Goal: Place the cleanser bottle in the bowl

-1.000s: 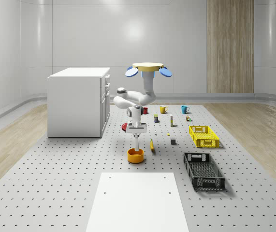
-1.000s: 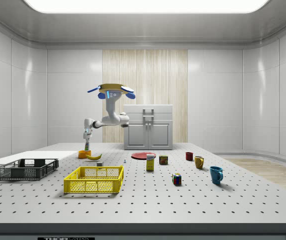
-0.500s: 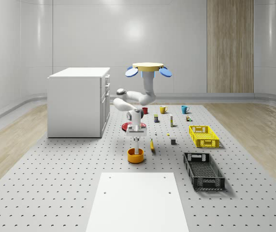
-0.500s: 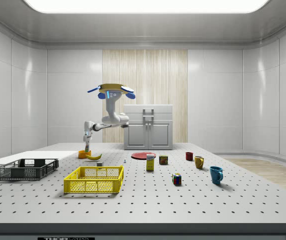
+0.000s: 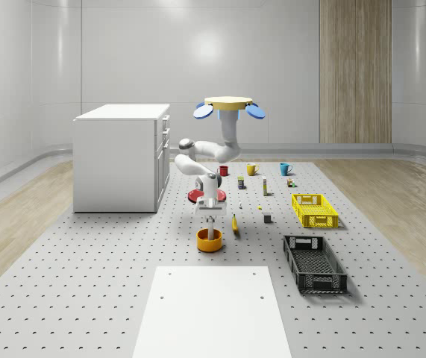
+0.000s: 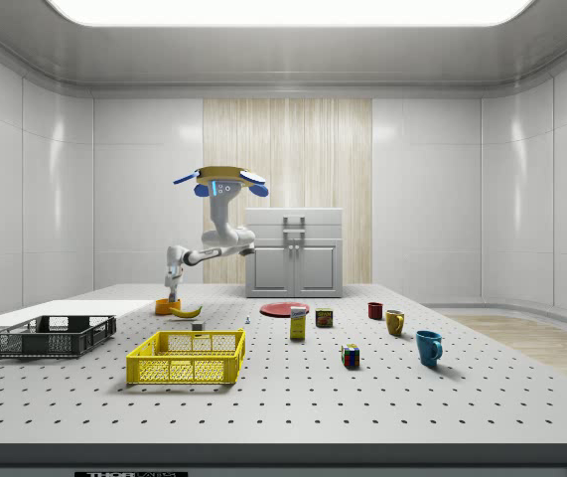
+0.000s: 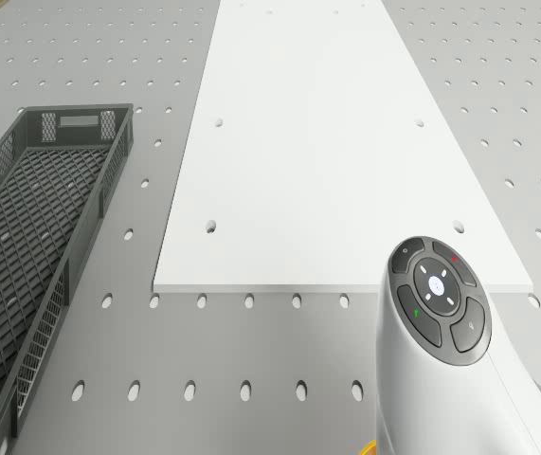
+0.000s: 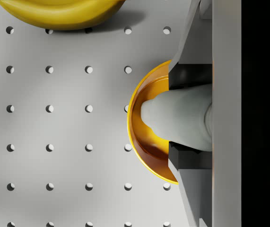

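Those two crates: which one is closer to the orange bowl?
The black crate; it lies nearer the bowl than the yellow crate, which sits farther back toward the mugs.

No readable text, labels or numbers on anything except "THORLABS" on the front of the table

Glossy white walls, wood-panelled strip (image 5: 354,71), white cabinet (image 5: 121,156), perforated grey floor (image 5: 86,276), ceiling light (image 6: 288,10)

Crates: two are sitting on the table, one yellow crate (image 5: 314,209) and one black crate (image 5: 314,262).
Mugs: three are standing, a red mug (image 6: 375,310), a yellow mug (image 6: 395,322) and a blue mug (image 6: 428,347).
Bowls: one orange bowl (image 5: 209,240).
Bananas: one banana (image 5: 235,224).
Plates: one red plate (image 6: 284,309).
Cabinets: one white cabinet (image 5: 121,156).
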Robot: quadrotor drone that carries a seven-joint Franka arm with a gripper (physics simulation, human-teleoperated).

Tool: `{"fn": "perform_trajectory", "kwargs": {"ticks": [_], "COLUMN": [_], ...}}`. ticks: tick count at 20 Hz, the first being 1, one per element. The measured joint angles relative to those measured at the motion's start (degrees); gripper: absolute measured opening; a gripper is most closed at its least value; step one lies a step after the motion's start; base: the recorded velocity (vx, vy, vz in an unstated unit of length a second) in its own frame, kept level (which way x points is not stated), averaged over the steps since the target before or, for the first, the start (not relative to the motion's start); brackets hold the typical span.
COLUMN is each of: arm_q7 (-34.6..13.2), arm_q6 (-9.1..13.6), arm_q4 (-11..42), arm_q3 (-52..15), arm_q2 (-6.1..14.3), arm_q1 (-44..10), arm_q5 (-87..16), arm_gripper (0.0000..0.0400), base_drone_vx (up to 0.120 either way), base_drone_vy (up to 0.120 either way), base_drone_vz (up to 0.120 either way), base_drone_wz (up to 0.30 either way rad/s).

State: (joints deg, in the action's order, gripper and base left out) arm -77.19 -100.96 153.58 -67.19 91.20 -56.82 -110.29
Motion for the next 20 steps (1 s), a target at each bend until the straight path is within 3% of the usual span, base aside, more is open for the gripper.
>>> {"fn": "perform_trajectory", "kwargs": {"ticks": [3,6,11,20], "arm_q7": [0.06,0.19,0.43,0.74], "arm_q6": [0.06,0.71,2.31,4.96], "arm_q4": [0.01,0.58,1.89,3.68], "arm_q3": [-0.03,-1.34,-4.85,-11.54], "arm_q2": [-0.08,-0.01,0.21,0.58], "arm_q1": [0.04,0.50,1.54,2.98], "arm_q5": [0.11,1.34,4.52,10.68], "arm_gripper": [0.0317,0.0361,0.0389,0.0399], "base_drone_vx": [0.000,0.000,0.000,0.000], "base_drone_vy": [0.000,0.000,0.000,0.000], "base_drone_vz": [0.000,0.000,0.000,0.000], "base_drone_wz": [0.000,0.000,0.000,0.000]}}
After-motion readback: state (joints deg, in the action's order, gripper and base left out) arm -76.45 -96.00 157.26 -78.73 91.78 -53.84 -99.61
